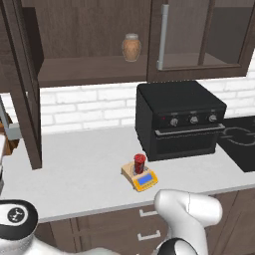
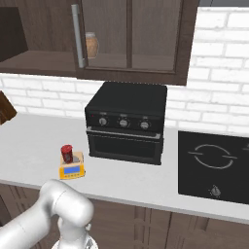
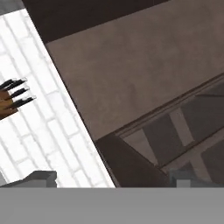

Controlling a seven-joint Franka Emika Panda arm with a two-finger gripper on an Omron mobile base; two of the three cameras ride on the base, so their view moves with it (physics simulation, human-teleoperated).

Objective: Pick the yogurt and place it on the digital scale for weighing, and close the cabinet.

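The yogurt (image 1: 140, 163) (image 2: 66, 152), a small dark red cup, stands upright on the yellow-orange digital scale (image 1: 145, 181) (image 2: 73, 170) on the counter in front of the black oven. The cabinet (image 1: 89, 45) (image 2: 29, 39) above has its left door (image 1: 25, 84) swung out open; the right door is closed behind its silver handle (image 1: 163, 37) (image 2: 76, 36). In the hand view my gripper (image 3: 113, 179) is open, its fingertips (image 3: 41, 177) wide apart. The dark wooden edge of the glass-paned door (image 3: 129, 164) lies close in front of it, between the tips.
A tan glass jar (image 1: 131, 47) (image 2: 91, 44) sits on the cabinet shelf. The black oven (image 1: 179, 119) (image 2: 126, 121) stands behind the scale, with a black cooktop (image 1: 241, 142) (image 2: 214, 163) to its right. A knife block (image 3: 8, 98) (image 2: 5, 109) is at the left.
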